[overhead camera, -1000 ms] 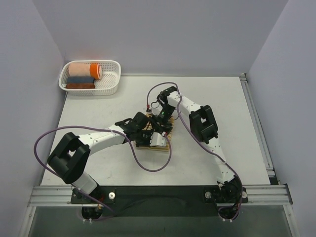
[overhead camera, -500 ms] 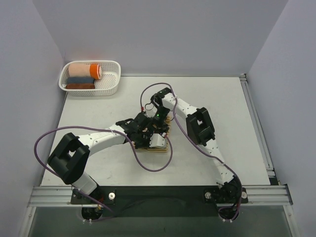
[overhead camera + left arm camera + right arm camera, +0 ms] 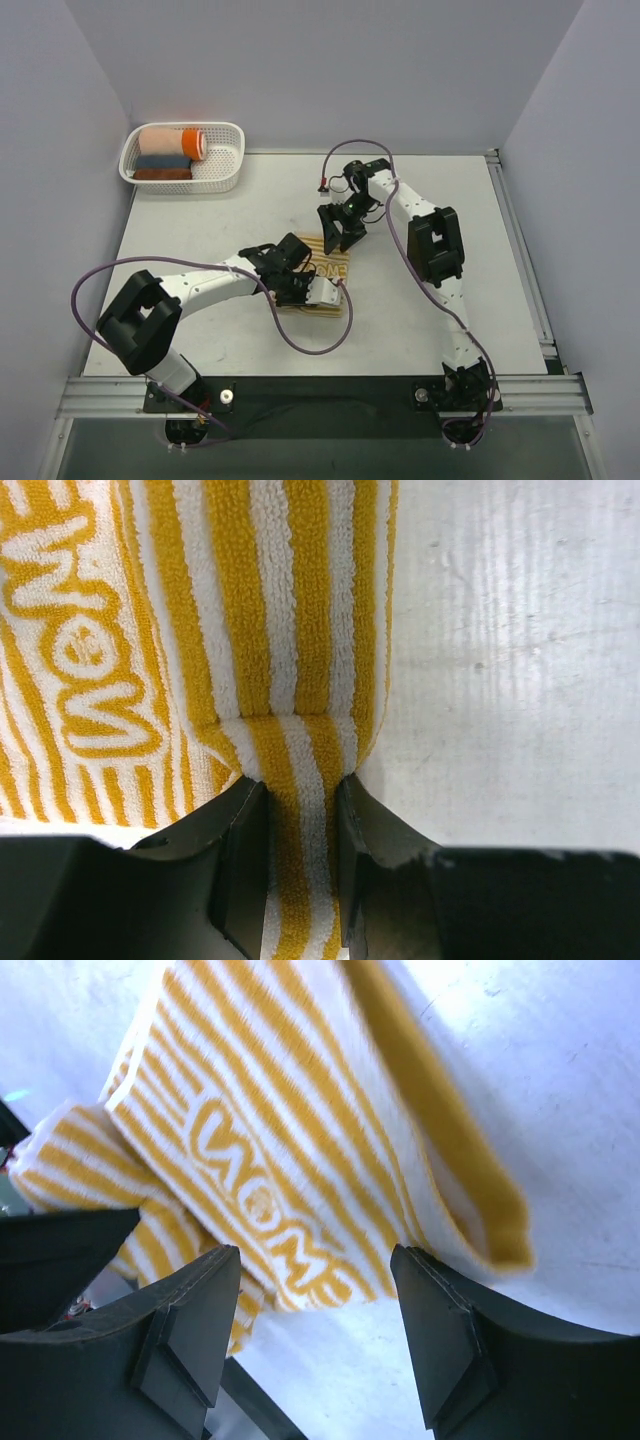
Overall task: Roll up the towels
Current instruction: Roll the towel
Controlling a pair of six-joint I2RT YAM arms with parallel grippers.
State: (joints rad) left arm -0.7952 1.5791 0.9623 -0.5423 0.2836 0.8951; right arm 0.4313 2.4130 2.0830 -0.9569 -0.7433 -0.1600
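Note:
The yellow-and-white striped towel [image 3: 327, 282] lies partly rolled in the middle of the table, its white lettering facing up. My left gripper [image 3: 303, 284] is shut on a fold of it; in the left wrist view the striped cloth [image 3: 300, 810] is pinched between the two fingers. My right gripper [image 3: 338, 236] is open and empty, raised over the towel's far right part. In the right wrist view the towel [image 3: 290, 1150] with its mustard end band lies spread below and ahead of the open fingers [image 3: 190, 1330].
A white basket [image 3: 226, 175] stands at the back left corner and holds a peach-and-orange roll [image 3: 172, 142], a grey-blue roll [image 3: 162, 161] and a reddish-brown roll [image 3: 162, 174]. Purple cables loop from both arms over the table.
My right gripper has let go of the towel and moved toward the far side of the table. The lettered part of the towel now shows. My left gripper has stayed shut on the cloth.

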